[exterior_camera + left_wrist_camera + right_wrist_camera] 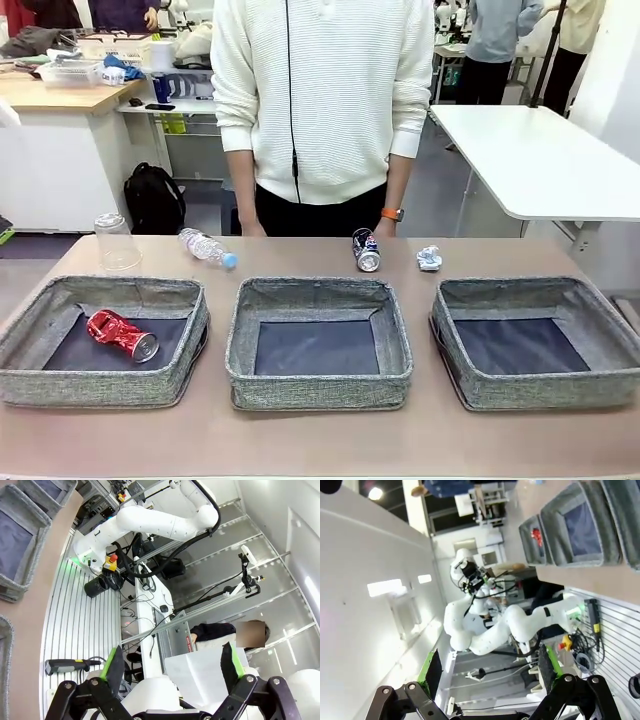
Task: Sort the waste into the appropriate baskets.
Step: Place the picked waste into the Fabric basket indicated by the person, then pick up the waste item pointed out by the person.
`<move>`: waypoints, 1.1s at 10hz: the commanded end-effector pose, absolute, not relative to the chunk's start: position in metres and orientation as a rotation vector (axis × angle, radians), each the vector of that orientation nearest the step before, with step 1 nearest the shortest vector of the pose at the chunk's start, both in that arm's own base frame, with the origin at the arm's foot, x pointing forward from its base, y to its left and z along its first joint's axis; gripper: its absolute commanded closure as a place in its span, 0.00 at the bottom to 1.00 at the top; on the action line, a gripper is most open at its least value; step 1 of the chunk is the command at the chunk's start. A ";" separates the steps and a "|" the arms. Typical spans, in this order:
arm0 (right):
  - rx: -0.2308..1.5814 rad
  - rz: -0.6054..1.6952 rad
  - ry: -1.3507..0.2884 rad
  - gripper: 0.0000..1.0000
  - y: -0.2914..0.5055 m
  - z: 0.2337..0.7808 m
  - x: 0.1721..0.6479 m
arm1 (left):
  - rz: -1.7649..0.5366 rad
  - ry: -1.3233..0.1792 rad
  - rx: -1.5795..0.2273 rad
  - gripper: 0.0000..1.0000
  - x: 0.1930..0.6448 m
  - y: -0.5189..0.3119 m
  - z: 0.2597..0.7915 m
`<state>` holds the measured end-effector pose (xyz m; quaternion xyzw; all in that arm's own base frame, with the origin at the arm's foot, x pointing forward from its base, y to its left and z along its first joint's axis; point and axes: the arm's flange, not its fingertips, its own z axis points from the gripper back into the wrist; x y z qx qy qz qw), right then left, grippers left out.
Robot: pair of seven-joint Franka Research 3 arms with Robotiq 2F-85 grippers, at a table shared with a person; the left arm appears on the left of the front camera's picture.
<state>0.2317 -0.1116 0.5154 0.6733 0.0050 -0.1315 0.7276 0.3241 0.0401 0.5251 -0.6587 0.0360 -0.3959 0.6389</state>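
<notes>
Left claw and right claw both spread, empty; crushed red metal can sits in lower-left grey woven basket, but clear plastic cup, blue-capped clear bottle, blue-silver can, crumpled white paper ball wait mid-frame on table.

Nothing legible anywhere. The crushed red can at eight o'clock and the dark blue-silver can just right of centre carry markings, all too small to read.
</notes>
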 end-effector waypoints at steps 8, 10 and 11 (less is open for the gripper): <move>1.505 -0.265 -0.007 0.00 -0.112 0.517 0.235 | -0.902 0.070 -1.512 0.00 0.324 0.038 0.527; 1.505 -0.265 -0.007 0.00 -0.112 0.517 0.235 | -0.902 0.070 -1.512 0.00 0.324 0.038 0.527; 1.505 -0.265 -0.007 0.00 -0.112 0.517 0.235 | -0.902 0.070 -1.512 0.00 0.324 0.038 0.527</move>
